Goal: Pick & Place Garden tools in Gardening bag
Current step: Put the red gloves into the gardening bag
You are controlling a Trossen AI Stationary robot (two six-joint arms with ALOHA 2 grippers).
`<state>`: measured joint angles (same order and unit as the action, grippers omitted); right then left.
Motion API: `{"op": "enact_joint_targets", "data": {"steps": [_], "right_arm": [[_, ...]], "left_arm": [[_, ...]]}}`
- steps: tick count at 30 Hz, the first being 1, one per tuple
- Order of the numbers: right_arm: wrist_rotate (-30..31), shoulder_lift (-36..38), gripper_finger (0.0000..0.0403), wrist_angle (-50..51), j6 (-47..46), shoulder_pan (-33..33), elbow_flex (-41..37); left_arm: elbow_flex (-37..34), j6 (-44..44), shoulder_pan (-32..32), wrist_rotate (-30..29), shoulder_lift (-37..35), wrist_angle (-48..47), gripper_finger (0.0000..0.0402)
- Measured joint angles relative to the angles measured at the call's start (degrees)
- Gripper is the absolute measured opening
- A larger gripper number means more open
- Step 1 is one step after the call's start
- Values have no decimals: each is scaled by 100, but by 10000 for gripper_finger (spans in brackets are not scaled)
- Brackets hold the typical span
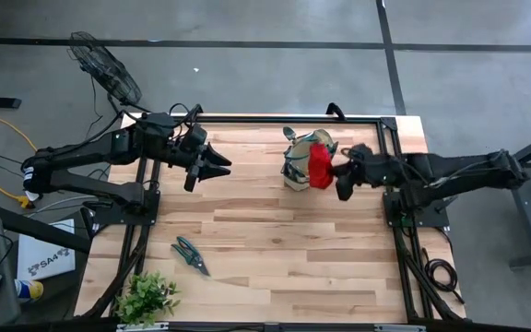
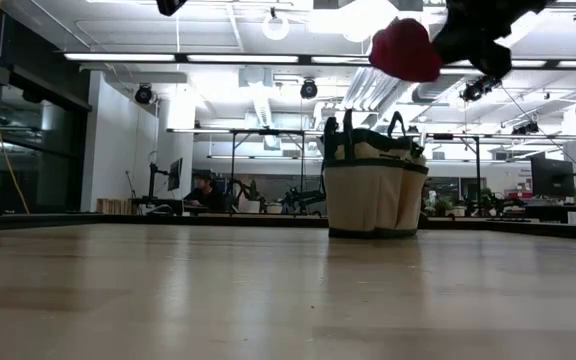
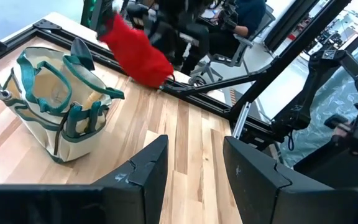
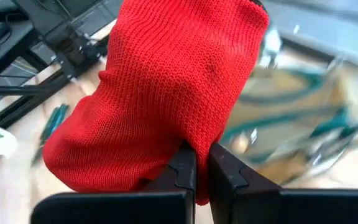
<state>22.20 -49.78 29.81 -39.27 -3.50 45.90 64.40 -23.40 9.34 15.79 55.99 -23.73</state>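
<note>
Behind red bundle [image 4: 166,93], bag [image 4: 303,118] blurred, half-hidden.

An open lab or workshop hall: a wooden bench [image 1: 275,240] on grey concrete floor, exposed ceiling ducts [image 2: 268,100], strip lights [image 2: 138,57], more rigs and monitors [image 2: 175,174], a person [image 2: 204,190] seated at a desk.

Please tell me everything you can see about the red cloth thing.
The red cloth bundle looks like soft ribbed knit fabric, bright red, limp and rounded. The right gripper is shut on its edge, and it hangs in the air beside and slightly above the gardening bag, not yet inside. Nothing else touches it.
</note>
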Motion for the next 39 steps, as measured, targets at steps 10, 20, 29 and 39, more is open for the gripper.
{"op": "enact_joint_targets", "data": {"steps": [10,20,29,39], "right_arm": [[-279,-243,4,8,3096,1072,680],[26,-1291,8,-121,6821,1511,935],[923,-1729,7,-792,9106,1822,935],[927,-2201,6,-988,10915,1903,935]], "left_arm": [[0,-2,0,-55,0,2,152],[0,-4,0,-114,0,2,152],[0,-4,0,-142,0,0,152],[6,-7,0,-144,0,-7,152]]}}
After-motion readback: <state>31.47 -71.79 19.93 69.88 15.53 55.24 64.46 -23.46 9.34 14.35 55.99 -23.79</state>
